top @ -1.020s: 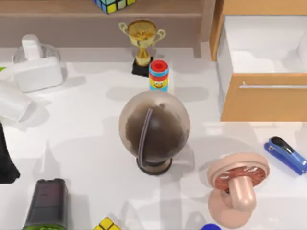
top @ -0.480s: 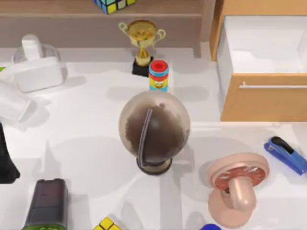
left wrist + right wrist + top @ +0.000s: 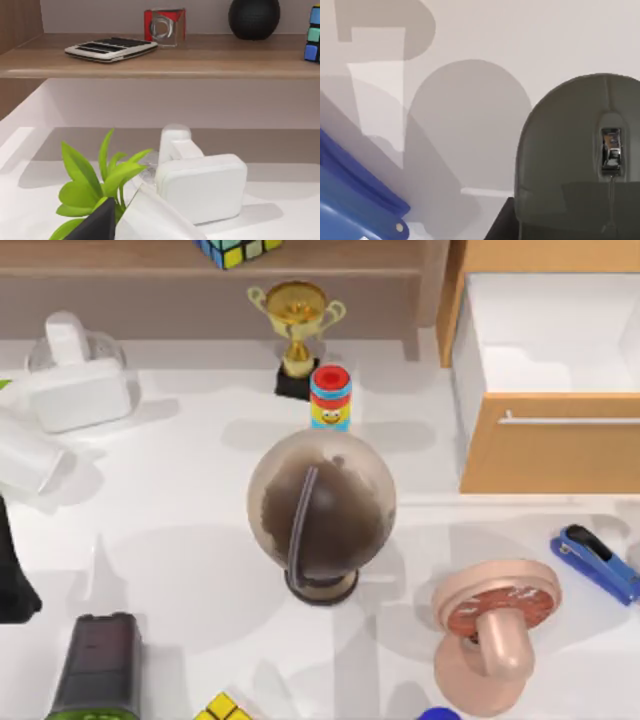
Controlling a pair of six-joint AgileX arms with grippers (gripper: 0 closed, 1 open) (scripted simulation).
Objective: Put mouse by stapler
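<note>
In the right wrist view, a rounded dark grey mouse point(image 3: 580, 155) is seen beside the bright blue stapler point(image 3: 350, 200) (jaw state cannot be told).

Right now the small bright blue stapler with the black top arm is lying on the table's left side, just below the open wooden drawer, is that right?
Not quite. The small bright blue stapler with the black top arm lies at the table's right edge, not its left, as the top view shows. It does sit just below the open wooden drawer, beside the pink round-headed object.

Dark globe point(image 3: 321, 510) mid-table, gold trophy point(image 3: 296, 332) behind, open drawer point(image 3: 548, 390) at right, green plant point(image 3: 97, 181)
</note>
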